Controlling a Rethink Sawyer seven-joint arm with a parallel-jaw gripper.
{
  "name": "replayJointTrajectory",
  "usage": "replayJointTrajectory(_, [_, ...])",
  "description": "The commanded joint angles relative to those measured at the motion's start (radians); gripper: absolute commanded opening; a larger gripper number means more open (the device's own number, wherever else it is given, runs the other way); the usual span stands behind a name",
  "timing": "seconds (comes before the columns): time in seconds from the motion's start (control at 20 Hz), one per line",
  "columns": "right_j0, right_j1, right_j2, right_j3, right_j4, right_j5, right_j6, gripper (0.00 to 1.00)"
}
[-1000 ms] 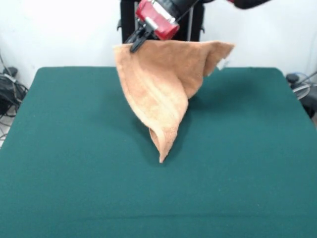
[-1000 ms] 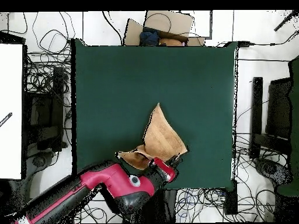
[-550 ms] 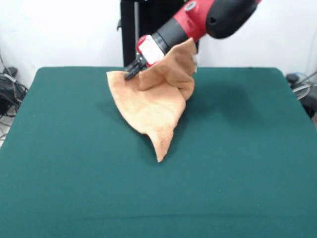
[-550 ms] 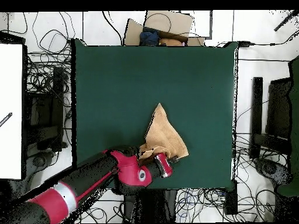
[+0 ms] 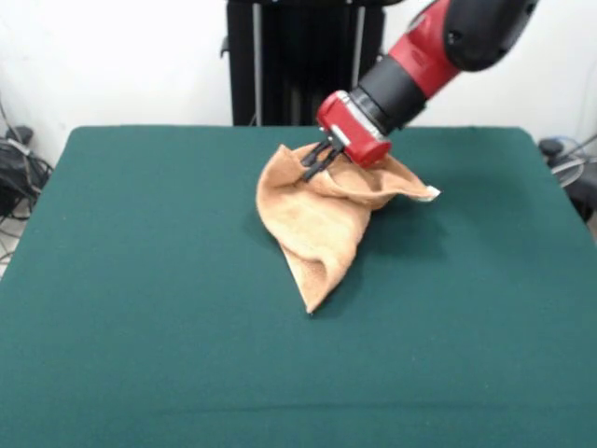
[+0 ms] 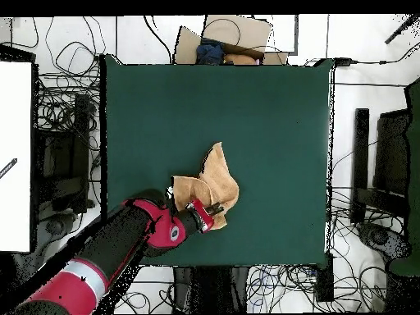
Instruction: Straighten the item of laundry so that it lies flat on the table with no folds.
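towel (image 5: 317, 224) sits crumpled a little past the middle of the table (image 5: 140, 308), toward the robot's side, and you can see it is far from flat. in the front view its long axis runs from the bunched top under the gripper (image 5: 315, 162) down to a narrow folded point aimed at the camera's side of the table. in the overhead view the same cloth (image 6: 215, 182) reads as a rough wedge, its point toward the far edge and its wide, rumpled end beside the red arm (image 6: 123, 246).

look at the surface: light orange-tan terry, folded over itself in several layers, with a raised flap spreading out to the right in the front view. a small white tag (image 5: 430, 194) shows at the tip of that flap. a thick rolled hem runs down to the lower point.

your gripper (image 6: 212, 212) is clamped on the bunched upper edge of the towel, black fingers pinching cloth, and the arm leans in at a slant.

around the towel you have bare green felt (image 6: 271, 115) on every side, widest toward the far edge and both sides in the overhead view, narrower toward the robot's edge. cables (image 6: 70, 74) lie on the floor beyond the table's rim.
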Motion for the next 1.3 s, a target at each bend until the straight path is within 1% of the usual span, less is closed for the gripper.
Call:
replayJointTrajectory(0.05, [0.0,-0.042,0.192,-0.117,0.111,0.004,-0.09,0.0])
replayJointTrajectory(0.5, [-0.004,-0.056,0.195,-0.105,0.123,-0.004,-0.106,0.0])
replayJointTrajectory(0.9, [-0.018,-0.086,0.208,-0.086,0.123,0.006,-0.13,0.0])
replayJointTrajectory(1.3, [-0.018,-0.091,0.205,-0.083,0.119,-0.02,-0.109,0.0])
